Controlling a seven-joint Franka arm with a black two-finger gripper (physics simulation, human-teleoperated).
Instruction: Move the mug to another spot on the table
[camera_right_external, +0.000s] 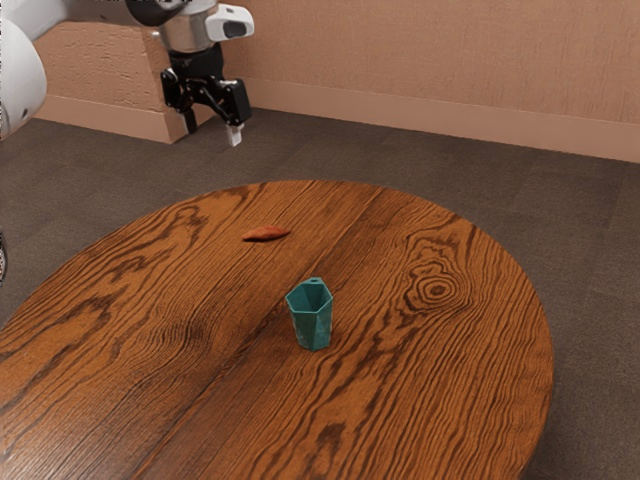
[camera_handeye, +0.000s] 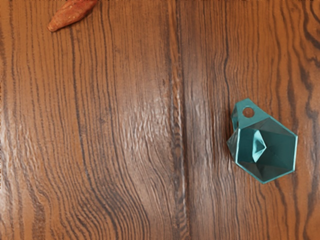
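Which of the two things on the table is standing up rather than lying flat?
The teal mug, upright with its mouth facing up; the small orange-brown object lies flat.

No text, label, brand, number or sign can be read anywhere, neither on the mug (camera_right_external: 311, 318) nor on the desk (camera_right_external: 150, 330).
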